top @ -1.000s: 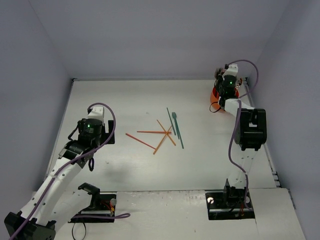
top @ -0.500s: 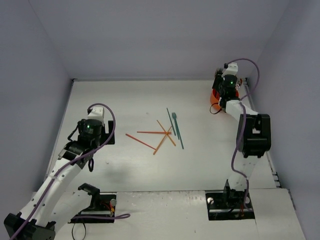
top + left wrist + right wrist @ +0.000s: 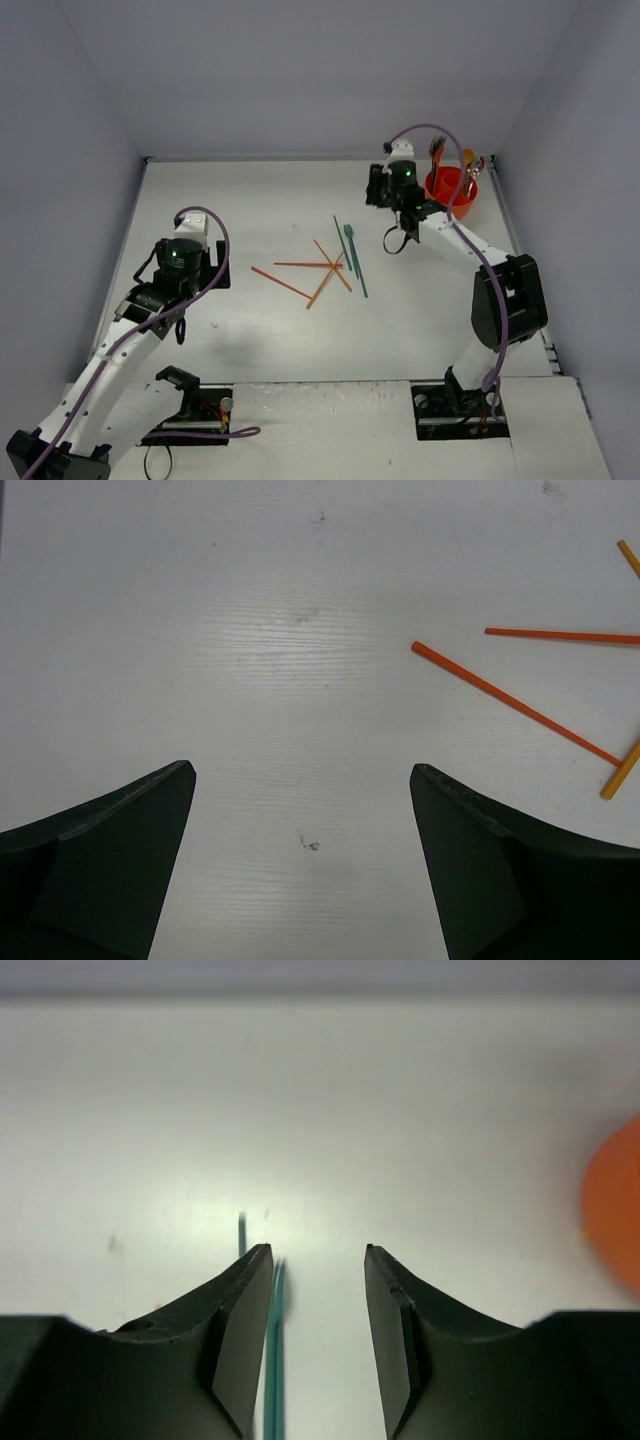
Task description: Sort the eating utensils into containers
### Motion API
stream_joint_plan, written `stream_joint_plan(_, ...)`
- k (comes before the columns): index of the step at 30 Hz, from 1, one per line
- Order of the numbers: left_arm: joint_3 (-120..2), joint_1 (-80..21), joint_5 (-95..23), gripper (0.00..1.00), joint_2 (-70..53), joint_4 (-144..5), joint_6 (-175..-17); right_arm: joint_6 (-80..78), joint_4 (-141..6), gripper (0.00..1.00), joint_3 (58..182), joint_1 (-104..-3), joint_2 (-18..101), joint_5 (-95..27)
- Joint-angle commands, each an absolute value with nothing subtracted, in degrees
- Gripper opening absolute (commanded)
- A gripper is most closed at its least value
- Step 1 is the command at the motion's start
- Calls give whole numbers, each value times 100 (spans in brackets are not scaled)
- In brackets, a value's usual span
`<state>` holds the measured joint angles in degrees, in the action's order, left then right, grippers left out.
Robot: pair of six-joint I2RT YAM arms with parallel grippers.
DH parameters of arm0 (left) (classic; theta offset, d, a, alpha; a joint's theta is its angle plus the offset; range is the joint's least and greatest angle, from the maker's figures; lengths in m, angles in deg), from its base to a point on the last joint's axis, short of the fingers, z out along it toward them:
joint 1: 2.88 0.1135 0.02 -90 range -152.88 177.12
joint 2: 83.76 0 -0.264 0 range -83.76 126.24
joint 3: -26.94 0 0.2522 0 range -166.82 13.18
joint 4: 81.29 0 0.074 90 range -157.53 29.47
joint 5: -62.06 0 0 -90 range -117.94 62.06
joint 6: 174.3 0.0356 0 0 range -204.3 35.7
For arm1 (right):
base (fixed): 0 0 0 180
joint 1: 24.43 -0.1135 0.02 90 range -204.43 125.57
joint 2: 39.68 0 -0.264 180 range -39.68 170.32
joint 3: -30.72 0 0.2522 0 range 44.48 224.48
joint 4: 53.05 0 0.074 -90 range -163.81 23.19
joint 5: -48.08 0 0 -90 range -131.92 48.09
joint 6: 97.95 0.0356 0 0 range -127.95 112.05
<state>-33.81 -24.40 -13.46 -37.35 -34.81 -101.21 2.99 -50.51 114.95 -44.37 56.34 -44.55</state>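
Swung left, away from the orange cup since a second ago: right end effector, fingers a narrow gap apart, holding nothing, above the far ends of the teal sticks. Several utensils standing in the cup. Orange sticks crossed on the surface, well left of the cup, just beside the teal ones. Left end effector wide, empty, farther left of the cup, near the orange sticks.

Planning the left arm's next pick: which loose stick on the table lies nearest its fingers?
The red-orange stick on the pile's left edge: its free end reaches closest to the left fingers; the rest lie farther right.
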Motion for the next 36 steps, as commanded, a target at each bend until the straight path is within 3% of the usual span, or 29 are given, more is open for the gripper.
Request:
stream_joint_plan(1,-3523,-2406,-1469,87,-3667,-3776,-10102,855,-5798,37,11198,-4914,5621,-4348)
stream_joint_plan(13,-3543,-2406,-1595,87,-3528,-3774,-10091,943,-5913,27,11167,-5277,6454,-4392)
stream_joint_plan(24,-3535,-2406,-1617,87,-3490,-3774,-10082,849,-5933,33,11701,-5456,7086,-4737)
stream_joint_plan(36,-3542,-2406,-1617,87,-3506,-3765,-10082,778,-5978,27,12171,-5475,7658,-5026)
